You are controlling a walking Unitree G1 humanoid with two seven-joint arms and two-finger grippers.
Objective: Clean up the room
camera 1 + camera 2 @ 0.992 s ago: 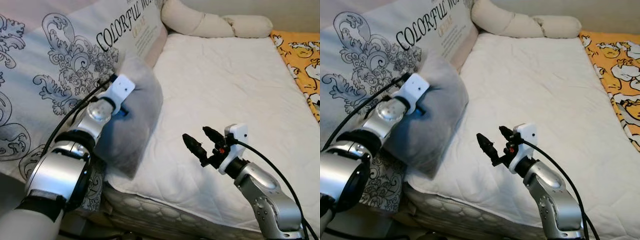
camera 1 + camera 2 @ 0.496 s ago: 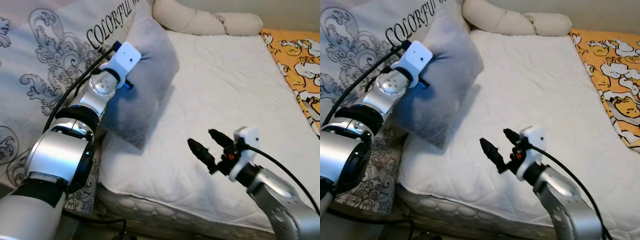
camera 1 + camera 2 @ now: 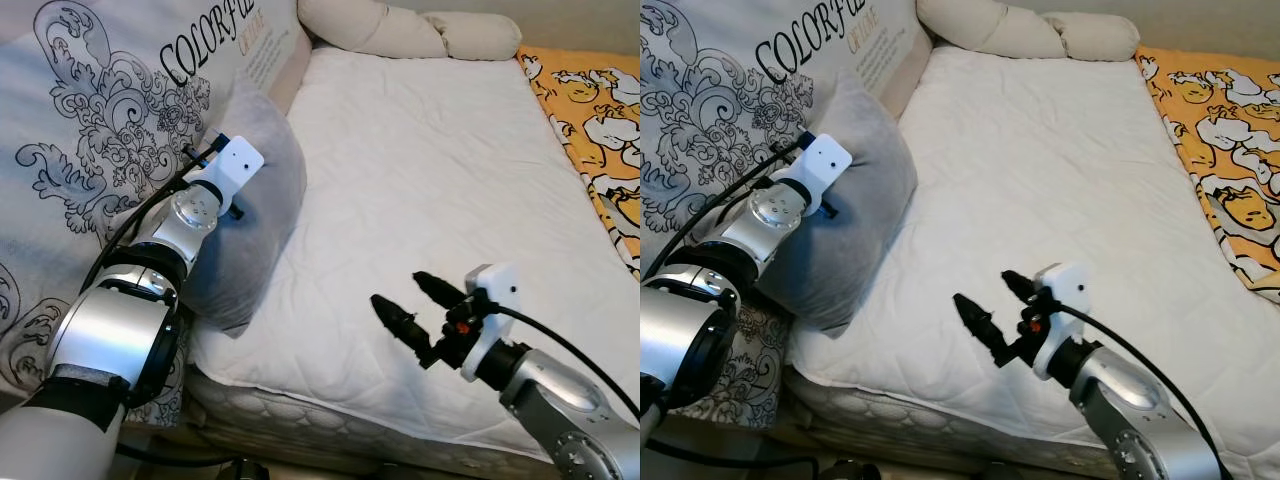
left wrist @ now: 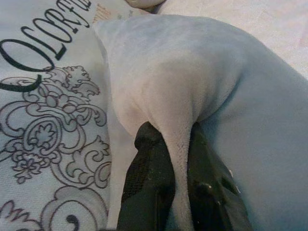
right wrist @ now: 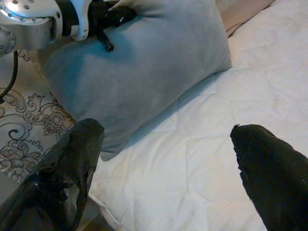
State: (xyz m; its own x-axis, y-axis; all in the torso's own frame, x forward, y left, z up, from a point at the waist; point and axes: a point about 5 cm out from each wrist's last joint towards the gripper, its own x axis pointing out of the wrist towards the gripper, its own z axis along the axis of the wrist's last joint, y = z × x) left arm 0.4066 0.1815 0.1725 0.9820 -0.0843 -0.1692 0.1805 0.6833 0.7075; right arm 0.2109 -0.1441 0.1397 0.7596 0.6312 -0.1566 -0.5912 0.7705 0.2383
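A grey velvet pillow (image 3: pixel 255 215) rests at the left edge of the white mattress (image 3: pixel 440 170), leaning against a large printed cushion (image 3: pixel 110 120). My left gripper (image 4: pixel 175 159) is shut on a fold of the grey pillow (image 4: pixel 192 77), its two black fingers (image 4: pixel 149 168) pinching the fabric. The left arm's wrist (image 3: pixel 225 170) presses into the pillow's side. My right gripper (image 3: pixel 405 305) hovers open over the mattress's near edge, well to the right of the pillow, with nothing between its fingers (image 5: pixel 269 163).
A long cream bolster (image 3: pixel 410 30) lies across the head of the bed. An orange cartoon-print blanket (image 3: pixel 600 120) covers the right side. The mattress's quilted front edge (image 3: pixel 330 430) runs below my arms. A black cable trails from each wrist.
My left gripper still holds the grey pillow at the mattress's left edge. The right gripper stays open, in much the same place. The camera has shifted slightly.
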